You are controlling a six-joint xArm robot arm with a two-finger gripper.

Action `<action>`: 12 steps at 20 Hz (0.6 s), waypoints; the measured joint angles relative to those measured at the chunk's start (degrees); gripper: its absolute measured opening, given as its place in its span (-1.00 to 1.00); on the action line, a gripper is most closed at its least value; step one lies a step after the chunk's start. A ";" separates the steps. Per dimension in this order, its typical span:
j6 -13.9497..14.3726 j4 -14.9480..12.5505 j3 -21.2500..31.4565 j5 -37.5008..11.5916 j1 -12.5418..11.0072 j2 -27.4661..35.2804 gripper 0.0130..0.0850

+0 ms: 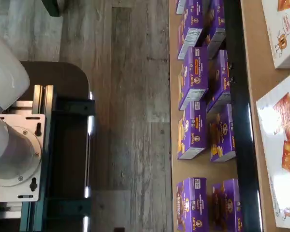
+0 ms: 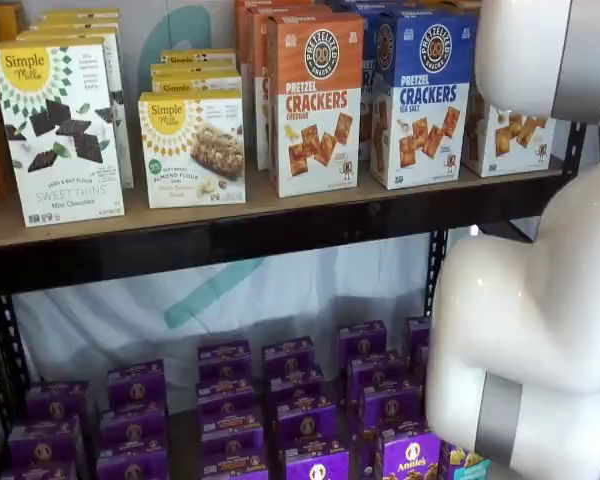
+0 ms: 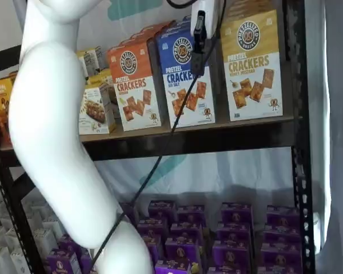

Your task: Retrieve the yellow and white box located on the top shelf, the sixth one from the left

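The yellow and white box (image 3: 251, 68) stands at the right end of the top shelf (image 3: 217, 137), upright and facing out, next to a blue-topped crackers carton (image 3: 186, 74). In a shelf view only its white lower part (image 2: 505, 140) shows past the white arm; the top shelf (image 2: 230, 225) also shows there. My gripper (image 3: 199, 34) hangs from the upper edge of a shelf view, in front of the gap between the blue-topped carton and the yellow and white box, with a cable beside it. Its black fingers show no clear gap, and nothing is held.
An orange-topped crackers carton (image 2: 315, 100) and Simple Mills boxes (image 2: 190, 145) stand further left on the top shelf. Purple boxes (image 3: 234, 234) fill the lower level. The white arm (image 2: 540, 330) blocks the right of a shelf view. The wrist view shows wood floor (image 1: 130, 96) and the dark mount (image 1: 38, 145).
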 joint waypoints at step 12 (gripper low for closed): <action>2.70 -3.35 3.55 -6.92 5.04 -1.76 1.00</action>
